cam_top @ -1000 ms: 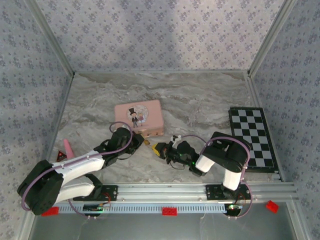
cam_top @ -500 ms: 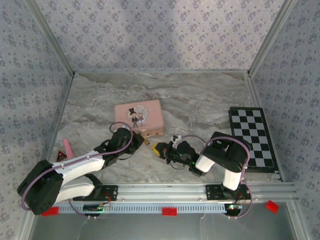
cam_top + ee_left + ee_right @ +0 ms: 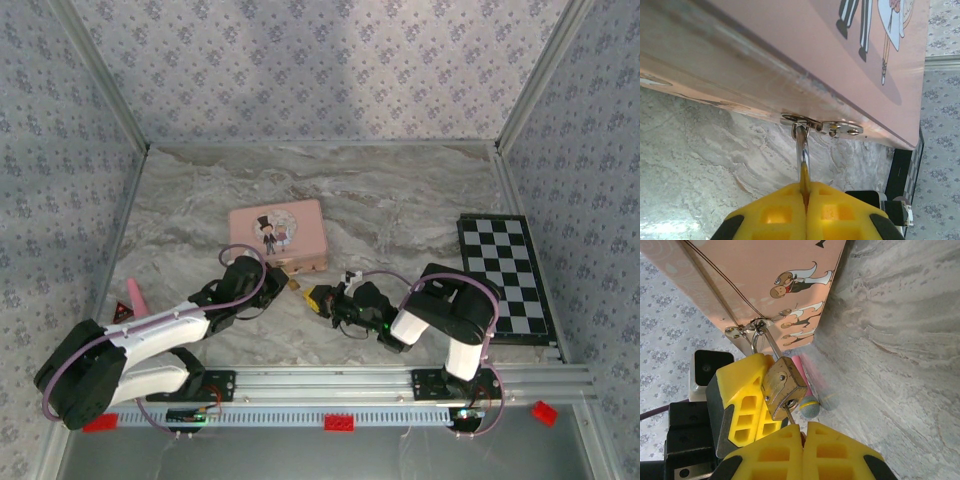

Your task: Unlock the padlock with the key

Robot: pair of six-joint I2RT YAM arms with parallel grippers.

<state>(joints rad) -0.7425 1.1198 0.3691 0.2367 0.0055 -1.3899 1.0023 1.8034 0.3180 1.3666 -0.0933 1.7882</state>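
Left gripper [image 3: 805, 194] is clamping padlock [image 3: 782, 385], hanging off box [image 3: 755, 275]; right gripper [image 3: 802, 432] is pinching key [image 3: 789, 415], tip sitting in padlock's keyhole.

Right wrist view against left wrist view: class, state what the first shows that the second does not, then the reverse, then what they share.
Right wrist: the padlock face-on, with the key running from its keyhole into the shut right gripper. Left wrist: the legs of figures drawn on the lid, and the left gripper pinching the padlock edge-on. Shared: the pink box, its clasp, the shackle through it, the marble table.
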